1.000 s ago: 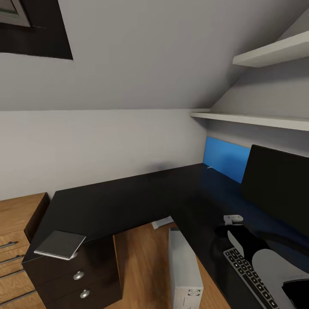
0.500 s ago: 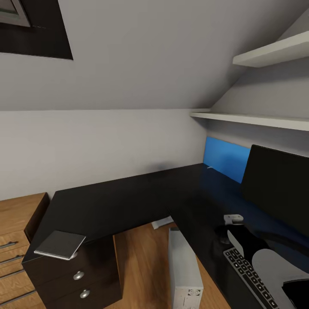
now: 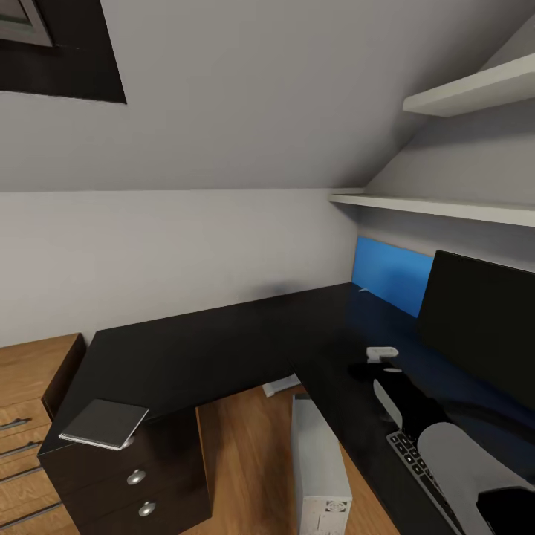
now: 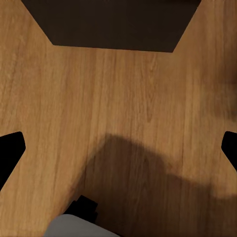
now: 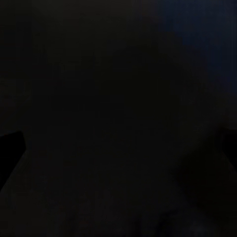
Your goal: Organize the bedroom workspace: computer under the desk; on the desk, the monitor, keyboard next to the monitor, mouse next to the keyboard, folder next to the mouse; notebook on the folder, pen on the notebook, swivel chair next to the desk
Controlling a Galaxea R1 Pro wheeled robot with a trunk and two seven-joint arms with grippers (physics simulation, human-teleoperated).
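Note:
The glossy black desk point(image 3: 208, 349) runs in an L from left to right. On its right wing stands the black monitor point(image 3: 483, 327). In front of it lies the keyboard point(image 3: 416, 464), partly under my right arm. My right gripper point(image 3: 365, 369) hovers low over the dark desktop, and its wrist view shows it point(image 5: 118, 148) open with nothing between the fingers. The dark grey notebook point(image 3: 104, 423) rests on the desk's left end above the drawers. Under the desk stands the grey computer point(image 3: 319, 468). My left gripper point(image 4: 118, 148) hangs open over wood floor. Mouse, folder and swivel chair are out of view.
A bright blue panel point(image 3: 394, 275) lines the wall behind the desk, with a thin pale sliver point(image 3: 362, 289) at its foot. A wooden drawer unit point(image 3: 30, 416) stands at the left. Two white shelves point(image 3: 446, 208) hang above the monitor. A white object point(image 3: 281, 385) lies on the floor.
My right arm has reached forward and leftward over the desk, away from the keyboard's near end. The camera and everything else are still.

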